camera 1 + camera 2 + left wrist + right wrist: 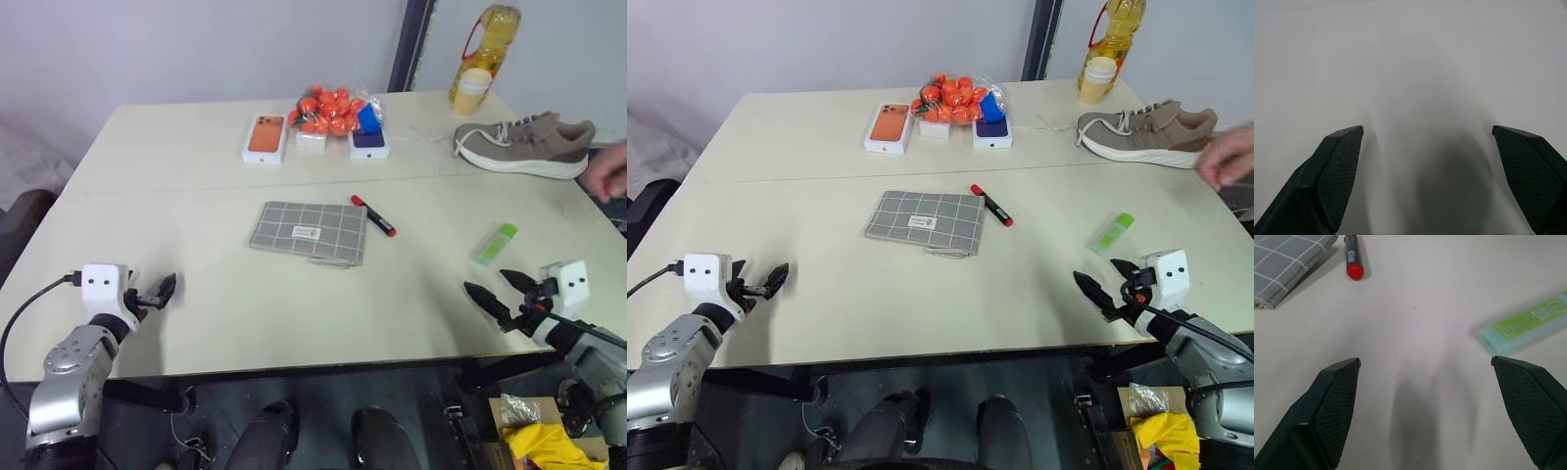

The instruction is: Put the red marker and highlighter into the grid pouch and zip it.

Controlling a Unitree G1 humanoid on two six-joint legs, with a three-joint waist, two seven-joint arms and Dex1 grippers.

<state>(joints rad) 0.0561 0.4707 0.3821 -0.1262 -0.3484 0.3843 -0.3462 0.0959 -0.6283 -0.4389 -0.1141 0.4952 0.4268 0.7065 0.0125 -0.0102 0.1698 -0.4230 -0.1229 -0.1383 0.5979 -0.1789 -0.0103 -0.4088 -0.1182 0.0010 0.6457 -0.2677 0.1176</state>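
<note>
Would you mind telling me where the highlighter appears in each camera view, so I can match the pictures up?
Left eye view: highlighter at mid-right, on the table, right of the marker.
Right eye view: mid-right again, ahead of the right gripper.
Left wrist view: not in it.
Right wrist view: at the right edge, beyond the right finger.
Shared landmark: the pouch, beside the marker.

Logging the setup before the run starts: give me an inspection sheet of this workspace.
Surface: pale table, bare near the robot.
Job's things: grid pouch flat at centre; red marker beside its right edge; highlighter lying apart, further right.
Clutter: two phone boxes, orange bag, shoe, oil bottle along far edge.
End effectors: left end effector and right end effector open, empty.
Cables: black cable at left wrist.
Surroundings: person's hand at right edge.
</note>
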